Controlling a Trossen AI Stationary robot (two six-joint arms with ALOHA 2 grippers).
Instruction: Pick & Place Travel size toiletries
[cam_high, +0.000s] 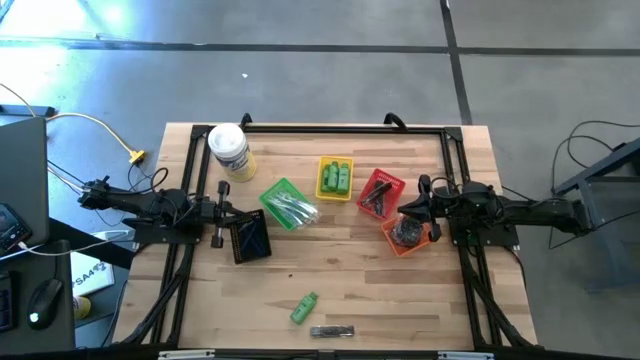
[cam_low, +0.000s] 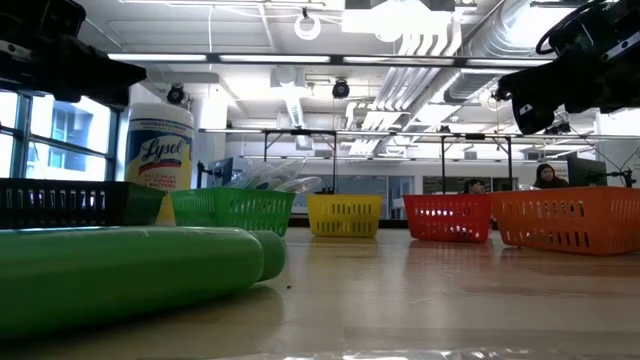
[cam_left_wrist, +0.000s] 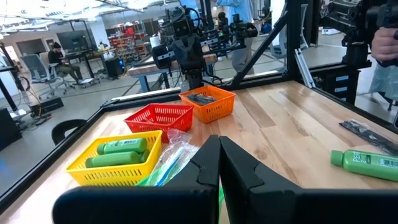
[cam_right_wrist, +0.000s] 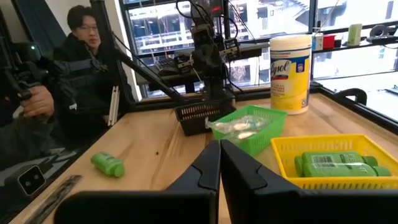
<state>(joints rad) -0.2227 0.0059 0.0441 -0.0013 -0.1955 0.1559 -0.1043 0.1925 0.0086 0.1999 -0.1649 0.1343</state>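
Observation:
A bright green bottle lies on its side near the table's near edge, with a dark slim wrapped piece beside it. More green bottles lie in the yellow basket. Clear-wrapped silvery pieces fill the green basket. Dark sticks are in the red basket, and dark round pieces in the orange one. My left gripper is shut above the black basket. My right gripper is shut, above the orange basket's far end. Neither holds anything.
A big Lysol jar stands at the far left. A black frame runs along the table's far edge and sides. Bare wood lies between the baskets and the near edge. A person sits past the table's side in the right wrist view.

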